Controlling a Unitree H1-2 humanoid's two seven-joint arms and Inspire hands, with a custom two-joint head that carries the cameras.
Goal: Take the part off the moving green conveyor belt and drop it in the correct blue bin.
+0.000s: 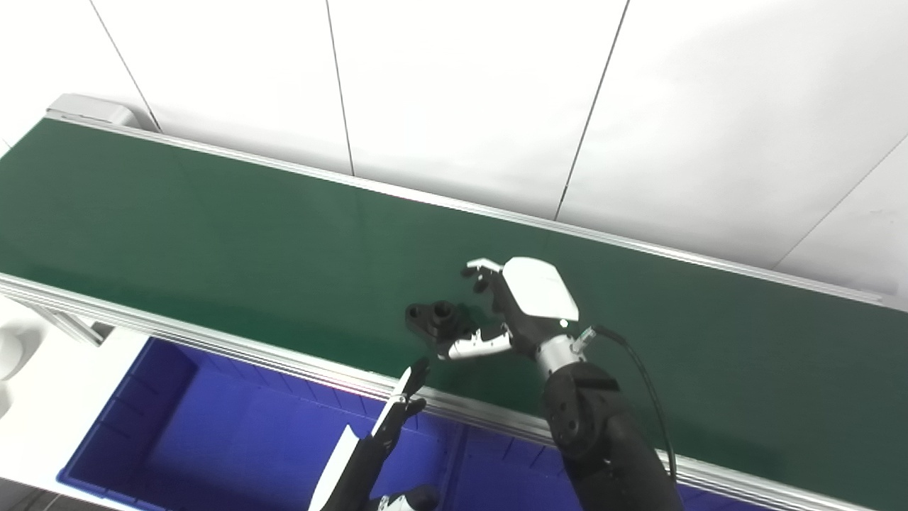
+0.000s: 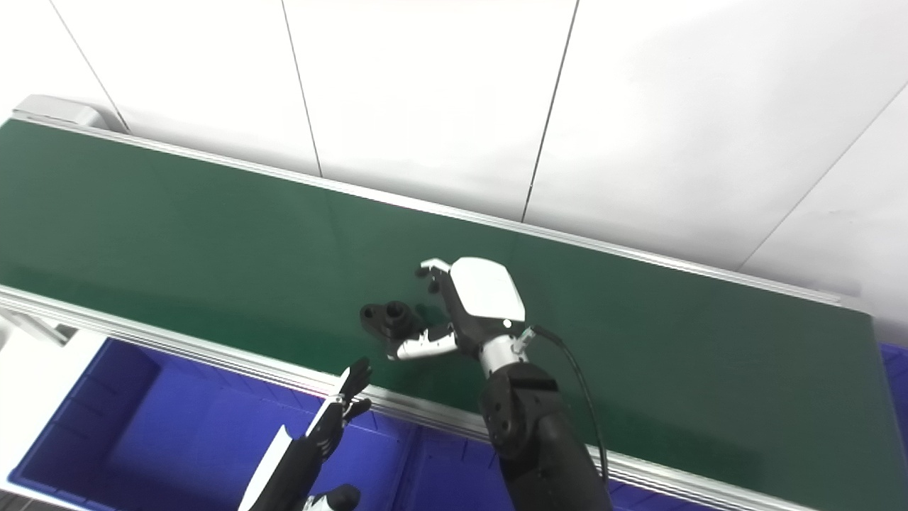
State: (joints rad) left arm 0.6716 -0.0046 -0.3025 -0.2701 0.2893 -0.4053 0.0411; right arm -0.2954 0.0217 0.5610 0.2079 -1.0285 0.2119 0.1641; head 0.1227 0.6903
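Observation:
A small black part [image 1: 433,318] lies on the green conveyor belt [image 1: 213,234], near its front rail; it also shows in the right eye view [image 2: 389,316]. My right hand [image 1: 514,305] is low over the belt just right of the part. Its fingers are spread, with the thumb [image 1: 474,345] reaching along the part's near side and the other fingertips [image 1: 477,270] behind it. I cannot tell whether the thumb touches the part. My left hand [image 1: 386,436] is below the belt's front rail, over a blue bin [image 1: 177,426], with its fingers held straight and holding nothing.
The belt's metal front rail [image 1: 213,341] runs between the belt and the bins. A divider wall [image 1: 454,454] separates a second blue bin [image 1: 496,482] further right. A white wall [image 1: 461,92] stands behind the belt. Another blue bin edge [image 2: 895,369] shows at the far right.

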